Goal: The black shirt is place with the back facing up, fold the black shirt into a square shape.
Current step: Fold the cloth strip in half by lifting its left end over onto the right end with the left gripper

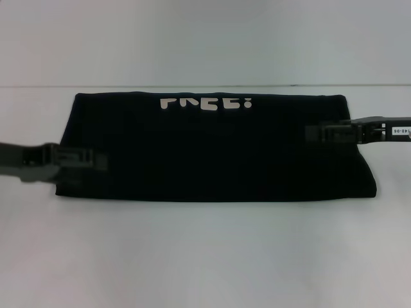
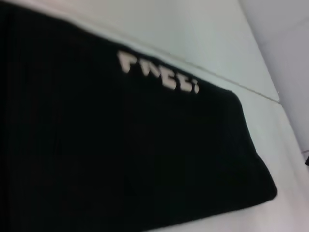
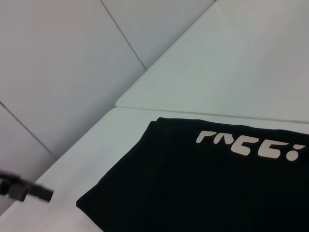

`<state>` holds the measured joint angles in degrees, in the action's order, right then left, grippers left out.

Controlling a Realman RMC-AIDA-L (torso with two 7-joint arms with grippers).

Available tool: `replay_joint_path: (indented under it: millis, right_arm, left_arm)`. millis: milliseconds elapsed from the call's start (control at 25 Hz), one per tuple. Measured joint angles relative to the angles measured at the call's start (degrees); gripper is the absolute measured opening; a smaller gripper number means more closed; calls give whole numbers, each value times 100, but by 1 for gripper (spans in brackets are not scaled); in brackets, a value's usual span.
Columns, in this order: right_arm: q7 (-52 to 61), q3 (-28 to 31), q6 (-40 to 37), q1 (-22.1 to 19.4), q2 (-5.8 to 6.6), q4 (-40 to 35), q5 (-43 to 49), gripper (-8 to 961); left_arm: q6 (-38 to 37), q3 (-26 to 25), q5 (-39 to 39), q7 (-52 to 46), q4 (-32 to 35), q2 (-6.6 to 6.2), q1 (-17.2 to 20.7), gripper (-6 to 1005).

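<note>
The black shirt (image 1: 212,151) lies on the white table as a wide folded band, with part of its white "FREE!" lettering (image 1: 205,103) showing along the far fold. It also shows in the left wrist view (image 2: 120,145) and the right wrist view (image 3: 203,183). My left gripper (image 1: 96,158) is over the shirt's left end. My right gripper (image 1: 314,133) is over the shirt's right end, a little farther back. The left gripper also shows far off in the right wrist view (image 3: 46,193).
The white table (image 1: 205,250) runs wide in front of the shirt and to both sides. A seam lies just behind the shirt, with more white table beyond.
</note>
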<state>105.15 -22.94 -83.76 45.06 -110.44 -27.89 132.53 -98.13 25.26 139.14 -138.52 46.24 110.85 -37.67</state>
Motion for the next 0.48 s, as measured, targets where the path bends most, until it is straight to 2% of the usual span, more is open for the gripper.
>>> replay_joint_path:
  millis: [200,480]
  right_arm:
    - [-23,-15,133,49,-3,-9,14,687]
    - [-39,-19,266,53,-1,-14,21,687]
  left_arm:
    - [231,23,45,-782,-504,3,-17,940]
    - [1026,-94,46,-1613,-1125,27,74,939]
